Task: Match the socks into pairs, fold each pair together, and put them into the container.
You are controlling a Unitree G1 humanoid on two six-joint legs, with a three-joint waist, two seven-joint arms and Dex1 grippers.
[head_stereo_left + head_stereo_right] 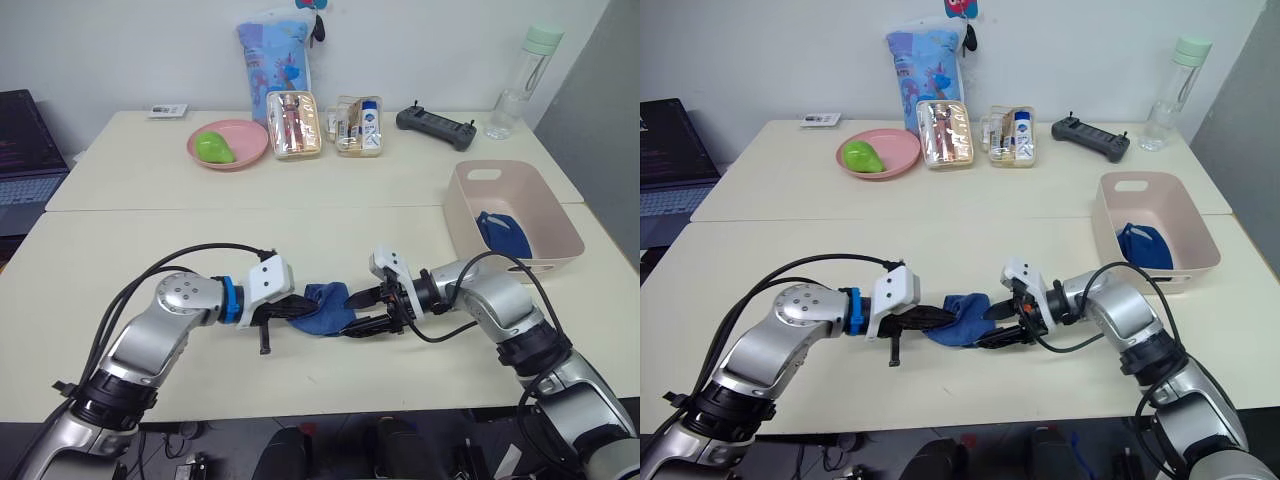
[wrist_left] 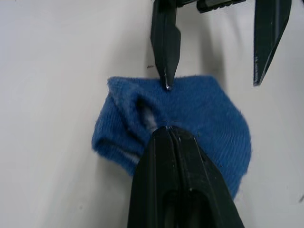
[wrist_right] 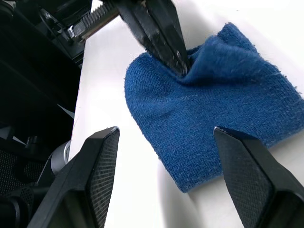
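In the left eye view, a medium-blue sock (image 1: 325, 306) is seen bunched on the cream table (image 1: 330, 240) near its front edge, between the two arms. The left gripper (image 1: 300, 309) is closed on the sock's near-left edge, and the right gripper (image 1: 352, 312) is held at the sock's other side with its fingers spread apart, one above and one below the fabric's edge. Toward the right, the pale pink container (image 1: 560, 215) is seen standing on the table, well apart from the grippers, with a folded dark blue sock pair (image 1: 503, 235) lying inside it. At the far edge of the table a pink plate (image 1: 245, 142) carrying a green object (image 1: 211, 147), two clear zip pouches (image 1: 294, 125), a tall pale-blue printed bag (image 1: 272, 60), a black controller (image 1: 436, 125) and a clear bottle (image 1: 522, 85) are lined up. In the left wrist view, the black fingers (image 2: 178, 180) are seen pressed together on a fold of the sock, while the two separated tips of the right gripper are seen beyond it. In the right wrist view, the sock is seen lying flat between the widely parted fingers (image 3: 97, 175), with the left gripper's closed tips pinching a raised ridge of fabric.
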